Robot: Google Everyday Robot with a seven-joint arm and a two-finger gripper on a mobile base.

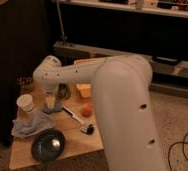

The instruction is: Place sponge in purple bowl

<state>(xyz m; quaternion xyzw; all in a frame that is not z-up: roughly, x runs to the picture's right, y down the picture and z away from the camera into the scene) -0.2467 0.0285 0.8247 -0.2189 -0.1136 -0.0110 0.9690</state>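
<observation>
My white arm reaches in from the right and bends down over the left half of the wooden table. The gripper hangs from the rounded wrist and points down at the small grey-blue sponge, which lies next to the paper cup. Its jaws stand open, and I cannot tell if they are around the sponge or above it, or if they touch it. The arm's thick link covers the right side of the table, so the purple bowl is hidden.
A white paper cup stands left of the gripper. A pale blue-grey cloth lies in front of it, and a flat dark dish sits near the front edge. An orange ball, a brush and an orange bin lie to the right.
</observation>
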